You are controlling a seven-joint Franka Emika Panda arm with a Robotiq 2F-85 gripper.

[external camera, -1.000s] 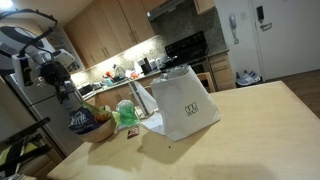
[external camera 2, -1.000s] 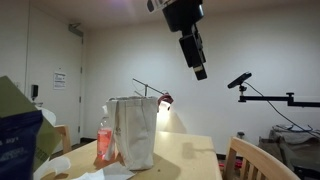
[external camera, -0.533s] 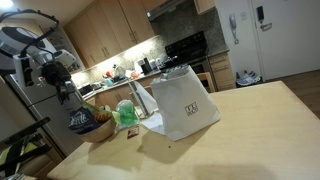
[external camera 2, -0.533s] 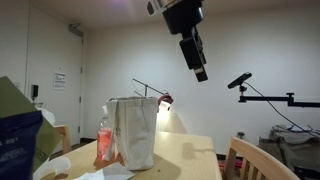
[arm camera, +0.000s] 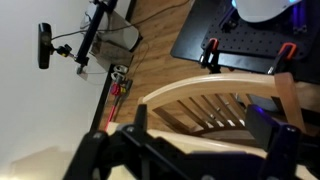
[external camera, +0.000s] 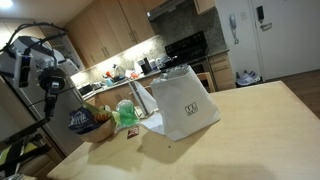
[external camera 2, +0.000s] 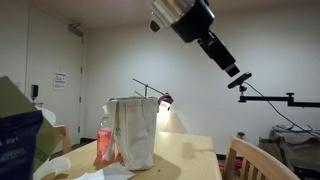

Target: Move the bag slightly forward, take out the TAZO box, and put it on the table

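Note:
The large white paper bag [external camera: 185, 103] with a small dark logo stands upright on the tan wooden table [external camera: 255, 130]; it also shows in an exterior view [external camera 2: 133, 130], as does the table [external camera 2: 190, 160]. The TAZO box is not visible in any view. My gripper [external camera 2: 233, 72] hangs high in the air, well above and to the side of the bag, tilted on a slant. In the wrist view its two dark fingers [arm camera: 205, 135] stand wide apart with nothing between them, over a wooden chair. The arm is at the far edge in an exterior view [external camera: 50, 85].
A blue-and-white snack bag [external camera: 82, 120] and a green packet [external camera: 127, 113] lie beside the bag. A red-pink bottle [external camera 2: 105, 145] stands against it. A wooden chair [external camera 2: 248, 160] sits at the table's edge. A camera stand [external camera 2: 270, 98] is beyond.
The arm has swung and tilted: the gripper moved sideways and now points on a slant. The bag has not moved.

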